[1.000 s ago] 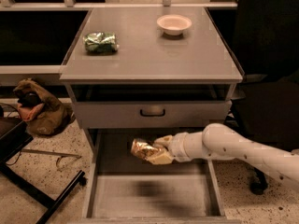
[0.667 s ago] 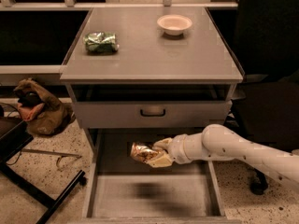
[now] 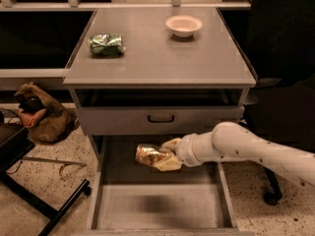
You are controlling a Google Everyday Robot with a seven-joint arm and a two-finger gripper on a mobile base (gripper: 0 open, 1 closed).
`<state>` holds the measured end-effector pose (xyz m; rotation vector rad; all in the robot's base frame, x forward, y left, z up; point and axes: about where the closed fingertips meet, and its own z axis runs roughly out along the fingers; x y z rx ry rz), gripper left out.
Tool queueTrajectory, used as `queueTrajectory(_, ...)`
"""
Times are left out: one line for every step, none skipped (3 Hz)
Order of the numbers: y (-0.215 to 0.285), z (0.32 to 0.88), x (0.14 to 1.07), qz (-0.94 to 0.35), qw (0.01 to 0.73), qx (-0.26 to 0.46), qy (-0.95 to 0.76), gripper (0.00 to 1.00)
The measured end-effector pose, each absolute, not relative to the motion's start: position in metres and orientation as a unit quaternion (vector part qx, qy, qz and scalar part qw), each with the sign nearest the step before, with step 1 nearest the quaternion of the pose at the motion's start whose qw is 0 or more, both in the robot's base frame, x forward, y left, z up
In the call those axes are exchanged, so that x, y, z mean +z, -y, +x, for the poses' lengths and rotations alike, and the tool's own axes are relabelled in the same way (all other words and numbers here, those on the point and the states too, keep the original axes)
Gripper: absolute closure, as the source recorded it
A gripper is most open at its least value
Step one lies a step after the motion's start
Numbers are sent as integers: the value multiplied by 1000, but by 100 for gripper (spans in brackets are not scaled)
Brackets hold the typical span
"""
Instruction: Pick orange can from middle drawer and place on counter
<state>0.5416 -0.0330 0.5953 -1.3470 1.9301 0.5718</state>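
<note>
gripper (image 3: 165,157) — we clamp the orange can (image 3: 149,154) | above middle drawer (image 3: 162,210), clear of walls for lifting | counter (image 3: 162,58) awaits

Robot lab: pincer (image 3: 165,154) above drawer (image 3: 162,211)

Cream tool (image 3: 163,155) — on orange-gold can (image 3: 147,154)

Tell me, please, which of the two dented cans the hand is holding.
The orange can, gripped by the hand above the open middle drawer; the green can lies apart on the counter.
</note>
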Motion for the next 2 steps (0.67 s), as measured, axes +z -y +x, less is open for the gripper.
queueTrajectory(20, 523, 644, -527, 329, 184, -761, 100)
queueTrajectory(10, 516, 708, -540, 318, 132, -768, 100)
